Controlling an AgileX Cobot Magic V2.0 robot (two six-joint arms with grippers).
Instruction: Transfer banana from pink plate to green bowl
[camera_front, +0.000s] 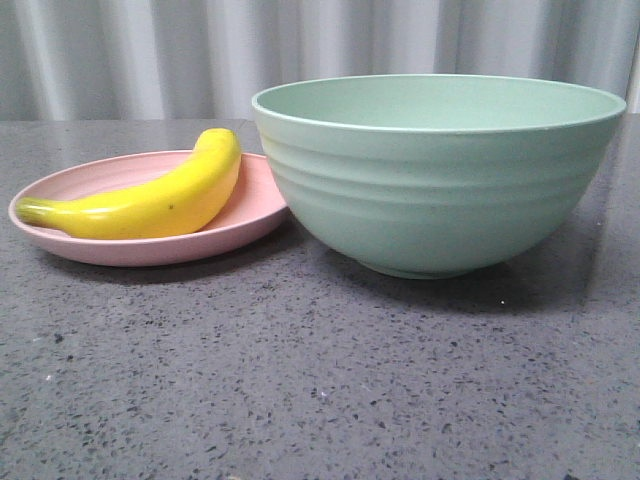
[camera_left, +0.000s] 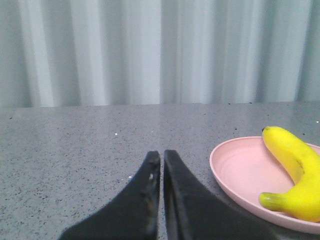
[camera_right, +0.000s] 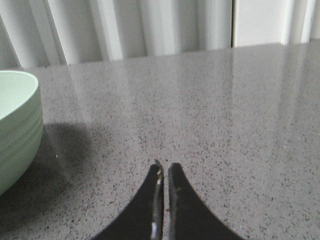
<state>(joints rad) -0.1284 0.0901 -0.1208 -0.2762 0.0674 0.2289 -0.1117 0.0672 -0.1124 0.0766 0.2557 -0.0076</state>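
Note:
The yellow banana (camera_front: 150, 200) lies on the pink plate (camera_front: 70, 180) at the left of the front view, its greenish stem end pointing left. The green bowl (camera_front: 440, 180) stands right beside the plate, tall and empty as far as I can see. In the left wrist view the banana (camera_left: 295, 170) and the pink plate (camera_left: 240, 170) show, and my left gripper (camera_left: 161, 156) is shut and empty over bare table, apart from the plate. My right gripper (camera_right: 165, 167) is shut and empty, with the green bowl (camera_right: 15, 125) off to one side. Neither gripper shows in the front view.
The table (camera_front: 320, 380) is dark grey speckled stone. A pale corrugated wall (camera_front: 150, 50) runs behind it.

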